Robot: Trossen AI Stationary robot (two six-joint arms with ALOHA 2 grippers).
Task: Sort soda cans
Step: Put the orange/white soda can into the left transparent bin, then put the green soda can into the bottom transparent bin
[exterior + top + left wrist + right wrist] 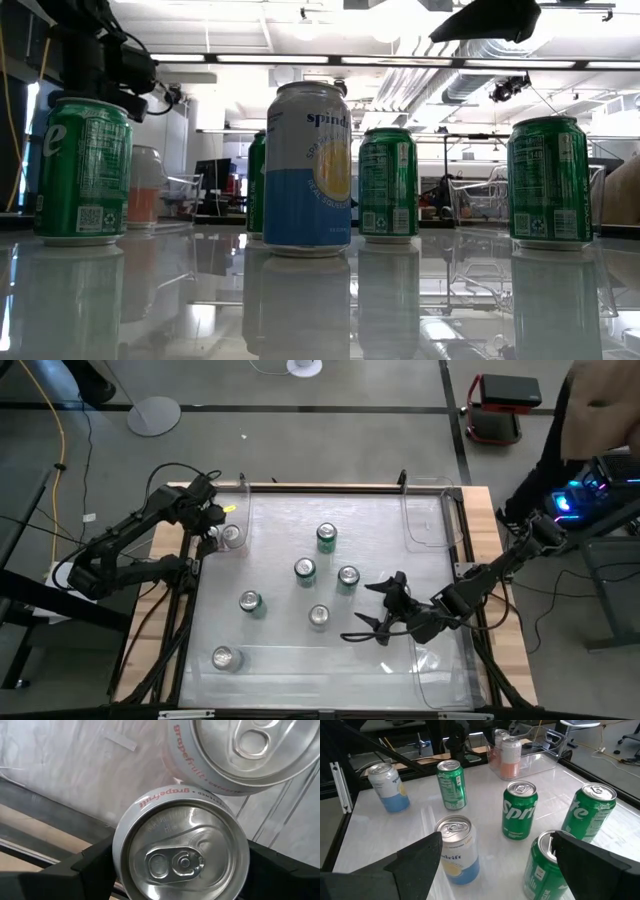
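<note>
arms: two, dark, jointed | cables: black, looping along links | fingers (415, 862): matte black, broad, angular

Table (275, 525): glossy white top in a dark frame, with bare wood strips along its left and right edges.
Middle of the table: four green soda cans (327, 538) stand upright, apart from one another, with a blue-and-white can (319, 616) just nearer the front edge.
Front-left corner: one more blue-and-white can (222, 658), upright, alone.
Back-left corner: a clear bin (240, 510) holding grapefruit cans (232, 536).
Back-right corner: a clear bin (428, 515).
Front-right corner: another clear bin (440, 680).
</note>
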